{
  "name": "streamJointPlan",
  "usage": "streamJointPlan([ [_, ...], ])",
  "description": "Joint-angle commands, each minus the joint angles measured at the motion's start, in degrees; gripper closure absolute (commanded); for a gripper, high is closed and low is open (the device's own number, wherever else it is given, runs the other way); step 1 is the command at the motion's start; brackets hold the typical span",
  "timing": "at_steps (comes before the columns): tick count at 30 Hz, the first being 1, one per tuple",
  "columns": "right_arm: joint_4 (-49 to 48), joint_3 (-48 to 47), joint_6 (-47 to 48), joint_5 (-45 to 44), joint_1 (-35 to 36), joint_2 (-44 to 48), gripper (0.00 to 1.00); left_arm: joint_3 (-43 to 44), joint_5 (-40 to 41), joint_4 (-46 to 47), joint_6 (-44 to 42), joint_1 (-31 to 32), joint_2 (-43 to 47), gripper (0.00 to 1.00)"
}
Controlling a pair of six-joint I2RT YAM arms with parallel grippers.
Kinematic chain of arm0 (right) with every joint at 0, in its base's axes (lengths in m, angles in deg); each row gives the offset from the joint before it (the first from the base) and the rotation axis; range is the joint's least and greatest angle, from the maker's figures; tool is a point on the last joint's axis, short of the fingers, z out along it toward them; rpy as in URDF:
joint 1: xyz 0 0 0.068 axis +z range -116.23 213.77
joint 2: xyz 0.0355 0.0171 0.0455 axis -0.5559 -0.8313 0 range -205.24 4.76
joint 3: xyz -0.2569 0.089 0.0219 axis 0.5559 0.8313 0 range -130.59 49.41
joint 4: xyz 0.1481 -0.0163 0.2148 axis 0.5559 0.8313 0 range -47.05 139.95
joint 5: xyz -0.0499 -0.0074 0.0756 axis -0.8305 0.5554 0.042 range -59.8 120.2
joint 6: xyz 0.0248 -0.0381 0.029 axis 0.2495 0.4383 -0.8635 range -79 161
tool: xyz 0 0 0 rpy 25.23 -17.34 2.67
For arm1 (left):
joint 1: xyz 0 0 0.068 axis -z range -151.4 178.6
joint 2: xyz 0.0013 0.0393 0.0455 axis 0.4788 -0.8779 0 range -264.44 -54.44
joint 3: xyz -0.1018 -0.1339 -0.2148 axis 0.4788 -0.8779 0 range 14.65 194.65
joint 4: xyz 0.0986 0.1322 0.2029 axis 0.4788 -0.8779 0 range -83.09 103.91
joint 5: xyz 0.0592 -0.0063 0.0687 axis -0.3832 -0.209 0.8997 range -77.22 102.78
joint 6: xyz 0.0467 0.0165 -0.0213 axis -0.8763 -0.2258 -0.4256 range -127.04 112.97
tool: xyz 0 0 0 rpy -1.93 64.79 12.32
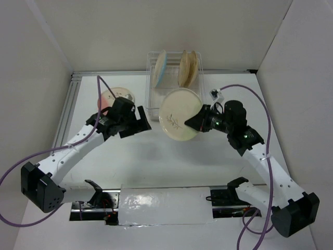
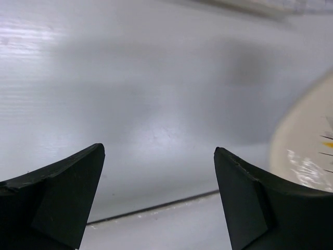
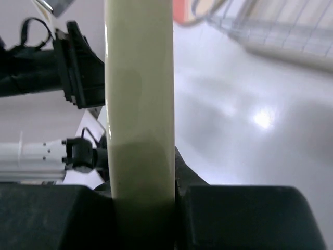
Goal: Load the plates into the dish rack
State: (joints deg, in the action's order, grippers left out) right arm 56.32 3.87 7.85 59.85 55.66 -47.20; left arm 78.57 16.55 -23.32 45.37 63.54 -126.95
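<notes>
A white counter (image 1: 156, 164) is seen. The dish rack (image 1: 151, 99) is set at its far edge, and a pink-tinted plate (image 1: 117, 92) is laid flat to the left of it.

The left arm (image 1: 67, 151) and the right arm (image 1: 268, 169) share one build. Each has white tubular links dotted with small dark screw holes, joined by blocky black motor housings at shoulder, elbow and wrist. A purple cable (image 1: 100, 91) trails loosely from the left arm, and a second purple cable (image 1: 244, 86) runs along the right one. Small green lights (image 1: 215, 123) glow on the right wrist housing. The left pincer (image 2: 158, 156) has matte black, wedge-shaped fingers (image 2: 62, 192) with slightly scuffed edges. The right pincer (image 3: 143, 208) appears to be the same black, though it is blurred close up.
</notes>
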Motion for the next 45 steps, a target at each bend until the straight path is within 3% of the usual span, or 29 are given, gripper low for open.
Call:
streamJointPlan([
  [1, -1.68, -11.13, 4.05, -3.62, 0.35, -3.83, 1.00, 2.69, -0.86, -3.90, -9.92, -7.31, 1.76, 0.01],
  [9, -2.91, -30.28, 6.43, -15.40, 0.35, -18.59, 1.00, 2.88, -1.58, -7.42, -18.12, -15.25, 4.04, 0.01],
  [19, -5.98, -48.05, 8.09, -34.90, 0.87, -36.79, 1.00, -7.75, 3.17, -2.15, -19.62, -18.85, 12.74, 0.01],
  [34, -4.66, -70.55, 11.79, -47.13, 3.51, -59.56, 1.00, -10.92, -4.29, 0.50, -20.67, -23.16, 14.50, 0.01],
  [45, -5.37, -77.33, 11.26, -49.60, 3.51, -71.51, 1.00, -11.45, -5.35, 1.02, -21.20, -23.69, 14.50, 0.01],
])
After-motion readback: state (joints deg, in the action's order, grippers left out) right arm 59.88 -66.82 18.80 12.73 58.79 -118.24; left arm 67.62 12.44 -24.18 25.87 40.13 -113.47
